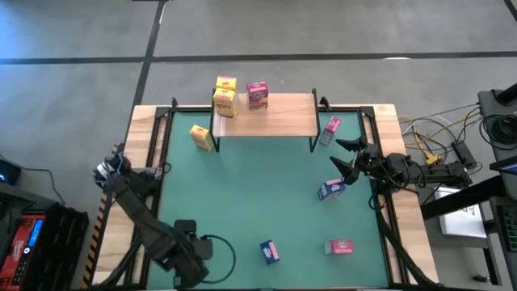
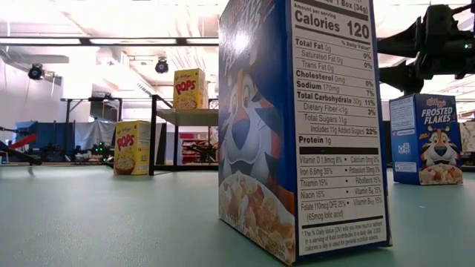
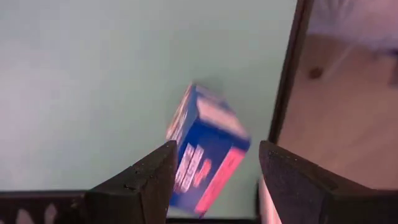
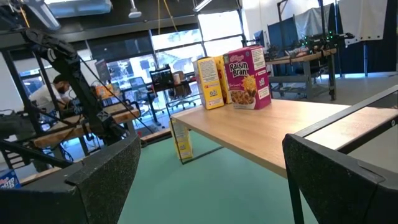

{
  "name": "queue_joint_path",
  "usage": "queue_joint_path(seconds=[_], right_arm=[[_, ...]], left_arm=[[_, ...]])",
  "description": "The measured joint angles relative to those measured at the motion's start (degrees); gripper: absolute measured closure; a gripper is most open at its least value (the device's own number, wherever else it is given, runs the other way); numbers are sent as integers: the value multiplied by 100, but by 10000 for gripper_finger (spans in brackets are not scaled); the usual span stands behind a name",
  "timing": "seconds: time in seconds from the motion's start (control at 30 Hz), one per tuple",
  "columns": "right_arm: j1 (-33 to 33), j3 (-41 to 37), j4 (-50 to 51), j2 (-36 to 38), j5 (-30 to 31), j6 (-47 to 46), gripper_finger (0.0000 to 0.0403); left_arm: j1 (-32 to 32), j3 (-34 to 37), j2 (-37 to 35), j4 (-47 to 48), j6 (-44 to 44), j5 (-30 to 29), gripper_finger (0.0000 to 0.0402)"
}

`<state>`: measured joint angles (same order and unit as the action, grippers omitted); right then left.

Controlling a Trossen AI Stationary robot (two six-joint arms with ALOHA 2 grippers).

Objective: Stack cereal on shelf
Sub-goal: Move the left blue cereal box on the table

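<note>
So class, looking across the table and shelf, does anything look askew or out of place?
Yes. One pink box leans tilted at the shelf's right end, on the green mat, rather than standing square. Another pink box lies flat near the front. The boxes on the shelf stand upright.

High view: straight down over the whole worktop. Low view: mat level, a blue cereal box close up. Right wrist faces the shelf, shared with high view. Left wrist looks down, near.
</note>
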<state>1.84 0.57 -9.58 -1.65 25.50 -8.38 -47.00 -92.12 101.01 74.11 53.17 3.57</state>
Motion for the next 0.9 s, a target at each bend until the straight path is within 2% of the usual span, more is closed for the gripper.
queue_joint_path(seconds=[0.53, 0.9], right_arm=[[0, -1, -1, 0, 0, 1, 19], [-1, 0, -1, 0, 0, 2, 19]], left_arm=[[-366, 70, 89, 104, -815, -301, 187], [-397, 74, 469, 283, -921, -448, 129]])
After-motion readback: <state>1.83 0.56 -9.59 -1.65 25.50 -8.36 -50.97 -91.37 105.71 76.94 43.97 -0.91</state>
